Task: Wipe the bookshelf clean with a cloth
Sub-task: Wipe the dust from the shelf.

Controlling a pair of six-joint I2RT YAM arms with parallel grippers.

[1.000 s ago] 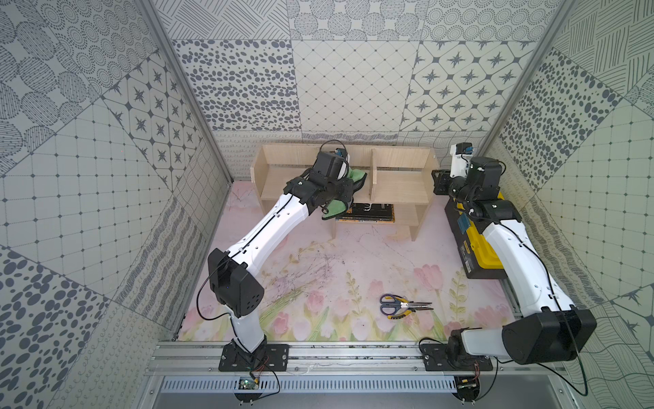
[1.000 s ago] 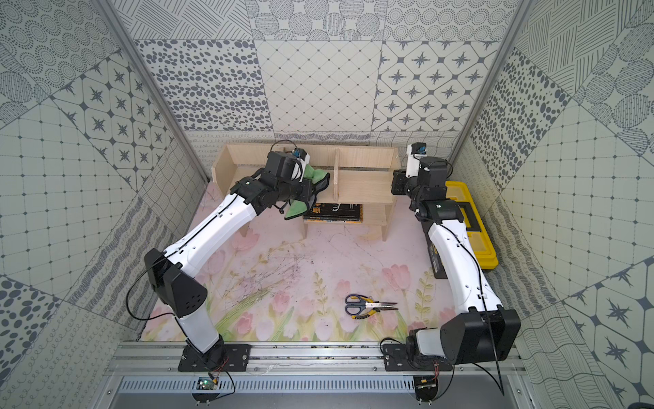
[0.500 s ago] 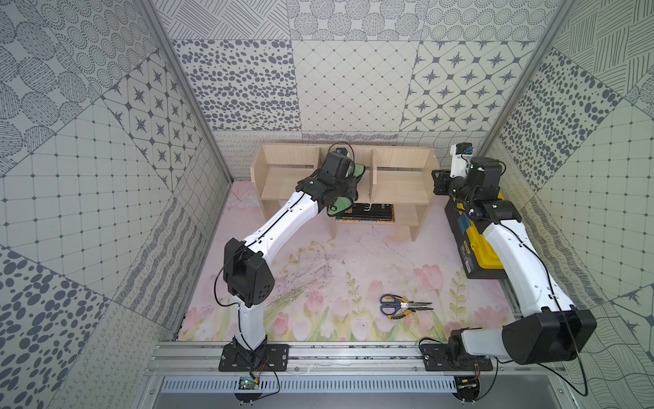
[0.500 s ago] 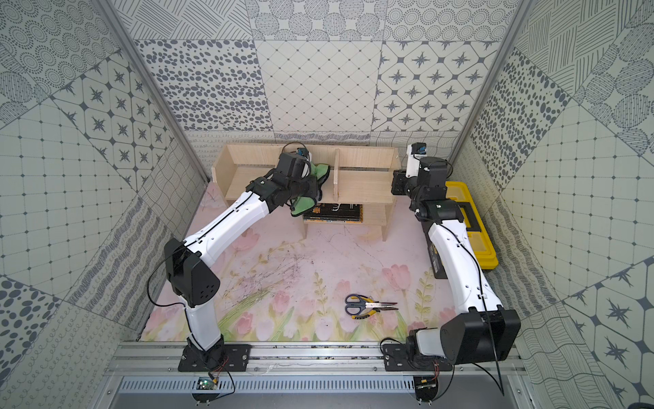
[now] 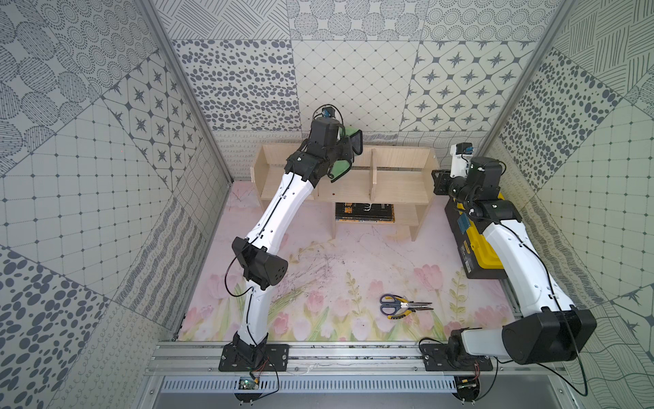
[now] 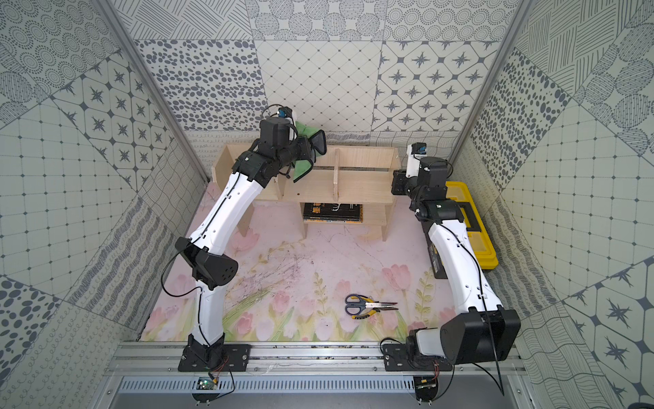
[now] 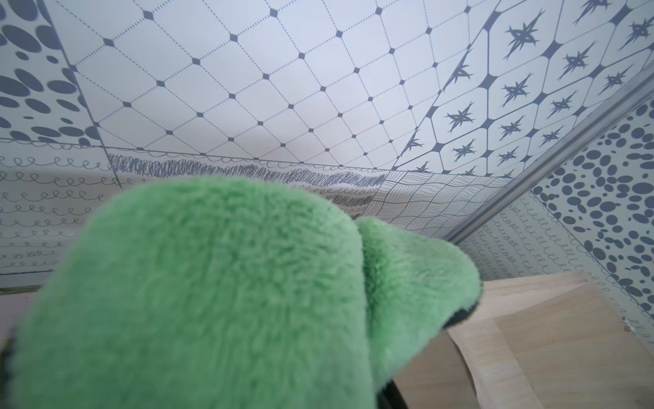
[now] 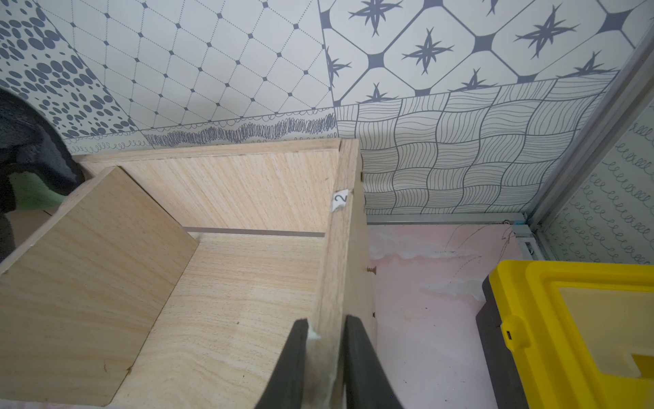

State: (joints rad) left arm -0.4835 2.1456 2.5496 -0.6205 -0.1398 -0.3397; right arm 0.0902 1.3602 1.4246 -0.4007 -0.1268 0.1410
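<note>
Room: grey-and-white patterned walls enclose a pink floral mat.
Bookshelf: the bookshelf stands at 12 o'clock on the mat, against the back wall.
Cloth: the cloth is bunched at the left arm's tip over the middle bay, green face and dark face both showing. In the left wrist view its green pile fills the lower left and middle of the picture. Whether any fold touches the wood cannot be told.
Left gripper: the left gripper is buried in the fabric, jaws closed on the cloth.
Right gripper: the right gripper is clamped across the front edge of the shelf's side panel at 3 o'clock, bracing the unit.
Risk, snag: a loose flap could catch on the upright divider and pull out of the pinch during a stroke.
Risk, shift: the brace is narrow and near a corner, so a hard sideways wipe could slide the shelf or twist the panel out of the jaws.
Risk, blind: the cloth covers part of the left wrist view, so contact is hard to judge.
Risk, clutter: the toolbox sits just beside the right arm at 3 o'clock. The scissors at 5 o'clock lie well clear.
Writing, sticker: a small white sticker on the front edge of the clamped panel reads "2".
Writing, books: the dark books on the lower shelf carry orange lettering too small to read.
</note>
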